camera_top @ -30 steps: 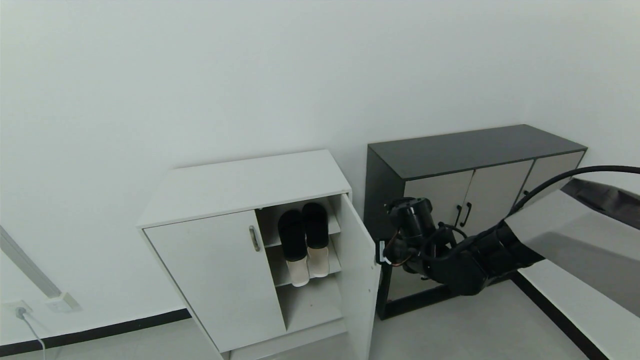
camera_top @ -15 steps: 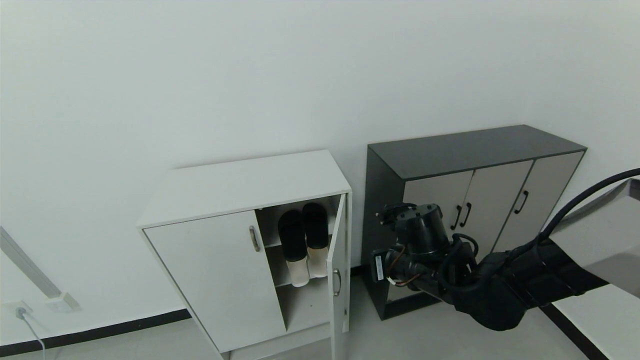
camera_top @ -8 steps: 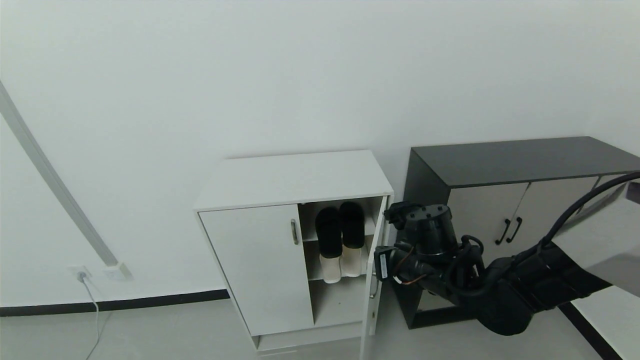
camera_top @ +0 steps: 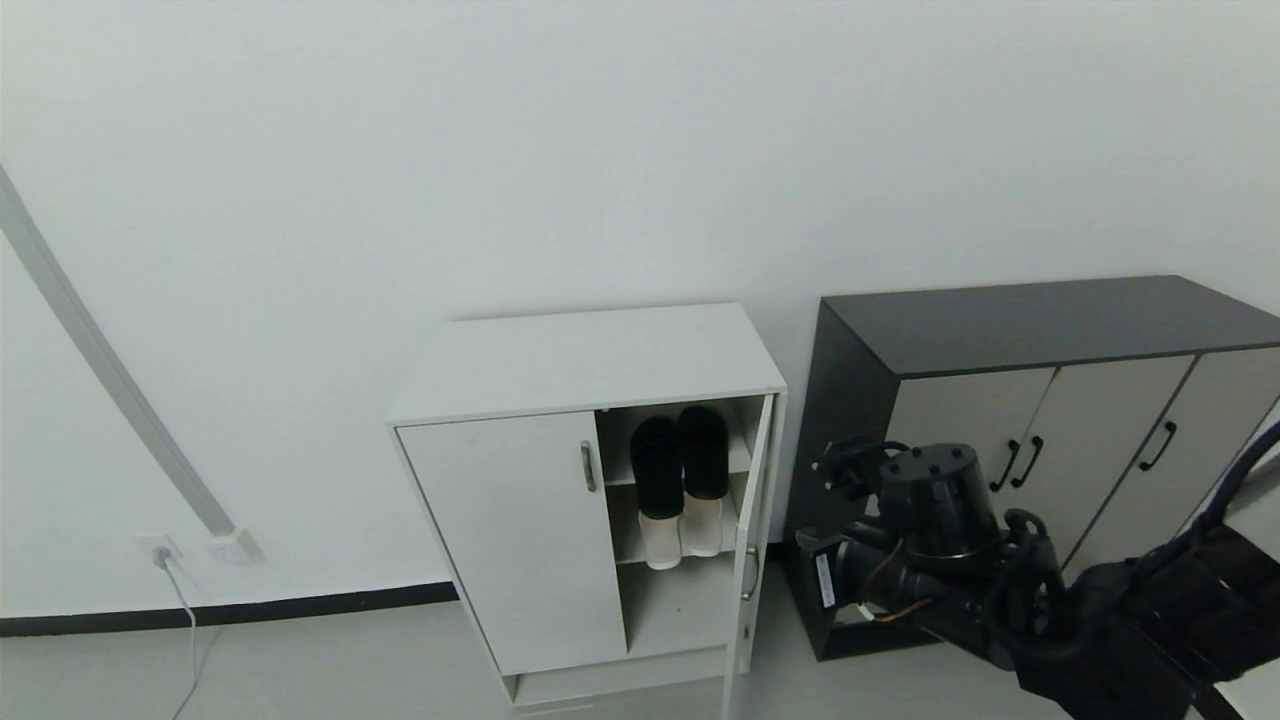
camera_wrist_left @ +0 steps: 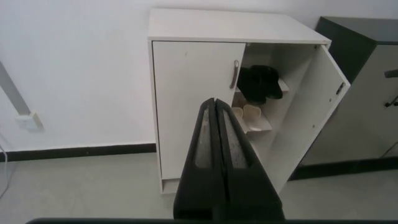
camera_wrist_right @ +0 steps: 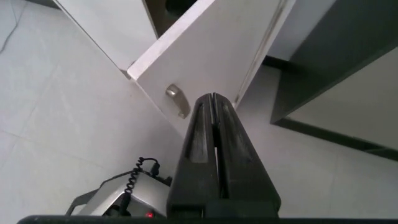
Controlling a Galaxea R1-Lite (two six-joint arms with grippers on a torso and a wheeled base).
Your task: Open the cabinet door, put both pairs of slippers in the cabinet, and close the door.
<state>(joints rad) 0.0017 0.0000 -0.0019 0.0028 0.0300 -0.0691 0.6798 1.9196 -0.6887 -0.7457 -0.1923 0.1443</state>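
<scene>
My right gripper (camera_wrist_right: 214, 104), fingers pressed together and empty, sits lower right in the head view, just off the open cabinet door (camera_top: 752, 520). Left gripper (camera_wrist_left: 216, 106) is closed too. Black slippers (camera_top: 680, 455) and white slippers (camera_top: 682, 530) are shelved mid-frame, so I reckon only shutting the door remains.

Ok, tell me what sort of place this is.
Probably a home-style entryway, or a mock-up of one: a white shoe cabinet with slippers inside, a dark sideboard beside it, both against a bare wall.

Closed right claw (camera_wrist_right: 214, 98), near open cabinet door (camera_wrist_right: 214, 43), metal handle (camera_wrist_right: 176, 101)
</scene>
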